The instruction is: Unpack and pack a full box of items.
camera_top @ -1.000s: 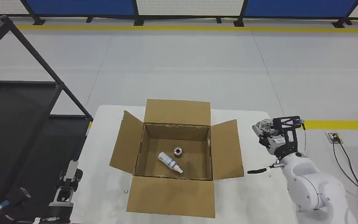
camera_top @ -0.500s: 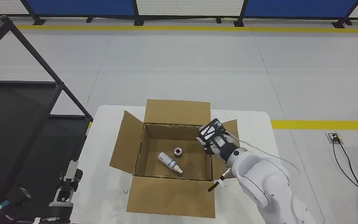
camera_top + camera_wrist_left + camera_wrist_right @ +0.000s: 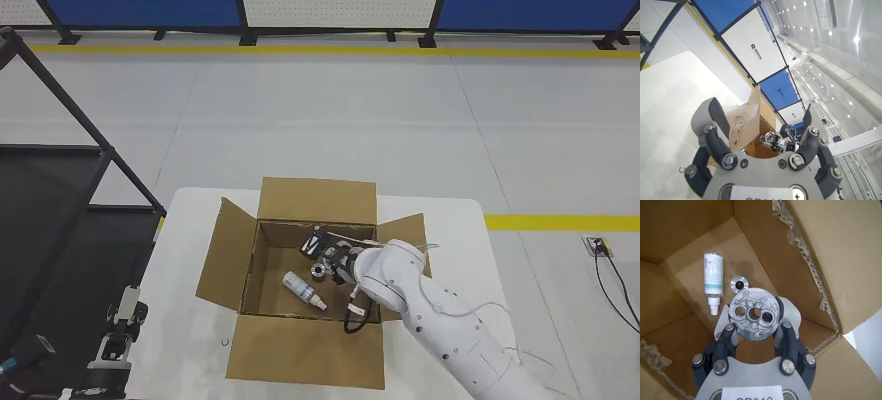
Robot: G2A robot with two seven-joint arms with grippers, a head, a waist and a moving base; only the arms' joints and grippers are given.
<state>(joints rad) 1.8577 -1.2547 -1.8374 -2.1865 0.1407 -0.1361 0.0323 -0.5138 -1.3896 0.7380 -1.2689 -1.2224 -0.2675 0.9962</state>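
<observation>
White table [image 3: 190,240] carries an open cardboard box [image 3: 318,200] near its middle, flaps spread. On the box floor a bottle [image 3: 713,275] lies on its side around the centre, with a small disc [image 3: 739,284] just beside it. The right gripper [image 3: 754,313] hangs inside the box over the floor's far part, fingers clamped on a metal hub [image 3: 753,300]. The left gripper [image 3: 762,107] sits by the table's near left corner, jaws wide apart, holding nothing.
</observation>
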